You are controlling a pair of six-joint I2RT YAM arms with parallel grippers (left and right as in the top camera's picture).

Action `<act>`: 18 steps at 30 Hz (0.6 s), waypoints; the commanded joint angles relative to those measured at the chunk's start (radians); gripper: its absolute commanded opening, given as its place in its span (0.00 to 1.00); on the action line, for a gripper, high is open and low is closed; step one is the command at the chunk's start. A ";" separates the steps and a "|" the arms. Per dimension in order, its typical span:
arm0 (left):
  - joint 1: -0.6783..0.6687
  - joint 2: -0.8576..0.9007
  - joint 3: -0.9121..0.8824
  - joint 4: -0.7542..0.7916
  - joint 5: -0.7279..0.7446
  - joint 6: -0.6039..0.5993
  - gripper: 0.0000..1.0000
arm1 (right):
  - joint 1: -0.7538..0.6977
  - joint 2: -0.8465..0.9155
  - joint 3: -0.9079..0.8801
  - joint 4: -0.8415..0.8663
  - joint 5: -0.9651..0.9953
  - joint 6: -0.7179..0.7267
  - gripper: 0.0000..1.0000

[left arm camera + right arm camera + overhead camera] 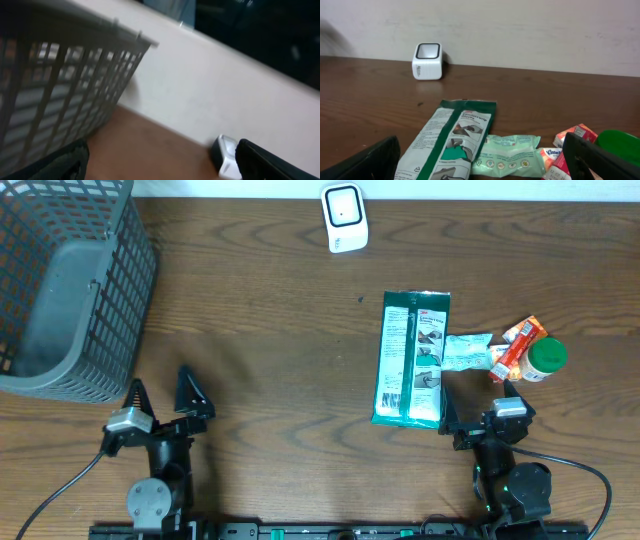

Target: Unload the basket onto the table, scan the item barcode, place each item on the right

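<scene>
A white barcode scanner (343, 218) stands at the far edge of the table, its window facing the arms (427, 61). The items lie at the right: a long green-and-white packet (410, 360), a pale green tissue pack (467, 350), a red-orange pack (520, 345) and a green-lidded jar (547, 360). My right gripper (480, 405) is open just in front of them, with the packet (450, 145) and the tissue pack (512, 155) between its fingers' line of sight, touching nothing. Near the front left my left gripper (162, 390) is open and empty, pointing past the scanner (227, 157).
A grey mesh basket (60, 290) fills the far left corner and looms close in the left wrist view (60, 100). A pale wall (520, 30) runs behind the table's far edge. Bare wood lies between the basket and the items.
</scene>
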 commanded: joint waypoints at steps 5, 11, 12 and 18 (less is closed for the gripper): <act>0.005 -0.009 -0.007 -0.129 -0.010 0.019 0.94 | -0.004 -0.004 -0.001 -0.004 0.010 0.018 0.99; 0.005 -0.008 -0.007 -0.242 -0.009 0.018 0.94 | -0.004 -0.004 -0.001 -0.004 0.009 0.018 0.99; 0.005 -0.007 -0.007 -0.261 -0.009 0.018 0.94 | -0.004 -0.004 -0.001 -0.004 0.010 0.018 0.99; 0.005 0.000 -0.007 -0.302 -0.009 0.018 0.94 | -0.004 -0.004 -0.001 -0.004 0.010 0.018 0.99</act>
